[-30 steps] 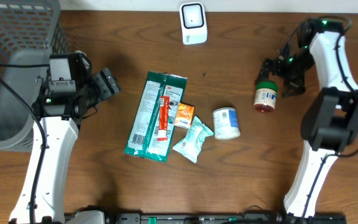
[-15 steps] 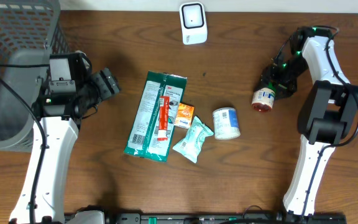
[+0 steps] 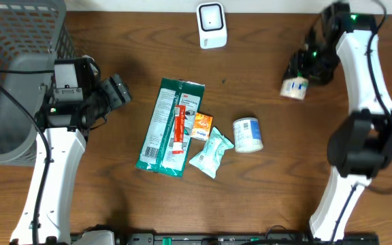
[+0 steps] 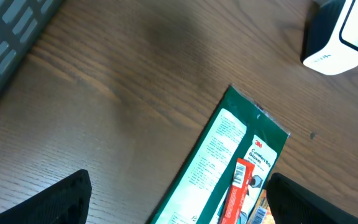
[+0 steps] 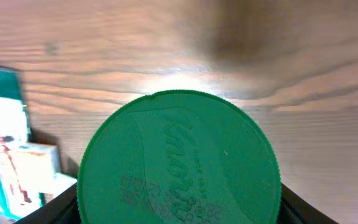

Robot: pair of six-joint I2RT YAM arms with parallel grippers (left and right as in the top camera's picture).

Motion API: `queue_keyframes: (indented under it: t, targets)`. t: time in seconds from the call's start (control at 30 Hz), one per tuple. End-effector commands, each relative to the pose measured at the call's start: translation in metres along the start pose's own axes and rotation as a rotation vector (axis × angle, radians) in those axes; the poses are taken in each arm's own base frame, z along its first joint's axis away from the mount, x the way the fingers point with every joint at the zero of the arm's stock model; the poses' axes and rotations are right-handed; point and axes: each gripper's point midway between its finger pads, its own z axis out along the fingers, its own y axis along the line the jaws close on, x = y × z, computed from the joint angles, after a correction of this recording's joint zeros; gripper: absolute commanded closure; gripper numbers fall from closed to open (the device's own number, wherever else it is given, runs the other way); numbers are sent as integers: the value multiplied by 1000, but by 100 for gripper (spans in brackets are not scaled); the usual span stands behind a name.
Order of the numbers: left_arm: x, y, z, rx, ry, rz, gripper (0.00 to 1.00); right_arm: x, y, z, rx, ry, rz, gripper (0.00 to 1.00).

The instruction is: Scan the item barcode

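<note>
Overhead: wood-grain table (image 3: 264, 197), plastic basket (image 3: 46, 27) left, scanner (image 3: 211, 25) at top.

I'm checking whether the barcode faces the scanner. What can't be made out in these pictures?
- Jar barcode: overhead, label too small; right wrist, the green lid fills the view and hides it.
- Right gripper fingers: right wrist, only dark corners at the bottom edge.
- Green packet: left wrist, lower end cut off by the bottom edge; print too small.
- Scanner: left wrist, cut off by the top-right corner.
</note>
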Motion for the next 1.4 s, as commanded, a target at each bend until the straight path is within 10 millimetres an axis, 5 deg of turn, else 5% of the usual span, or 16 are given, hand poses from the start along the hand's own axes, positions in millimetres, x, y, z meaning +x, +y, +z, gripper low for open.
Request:
queue_keyframes:
  t: [0.0, 0.17, 0.47, 0.77, 0.93, 1.27, 1.37]
  targets:
    - [-9, -2, -6, 1, -30, 13, 12, -5, 25, -59, 121, -191, -46, 56]
    - [-9, -2, -6, 1, -30, 13, 12, -4, 59, -81, 276, -363, -53, 59]
    - [-9, -2, -6, 1, -30, 13, 12, 15, 106, -92, 311, -635, -124, 60]
    - [-9, -2, -6, 1, -30, 13, 12, 56, 61, -43, 277, -738, -107, 62]
    - [-9, -2, -6, 1, -30, 13, 12, 81, 35, 14, 308, -691, -115, 78]
    - [-9, -2, -6, 1, -30, 13, 12, 69, -11, 55, 369, -784, -154, 89]
    - [-9, -2, -6, 1, -30, 13, 12, 63, -19, 61, 367, -799, -130, 99]
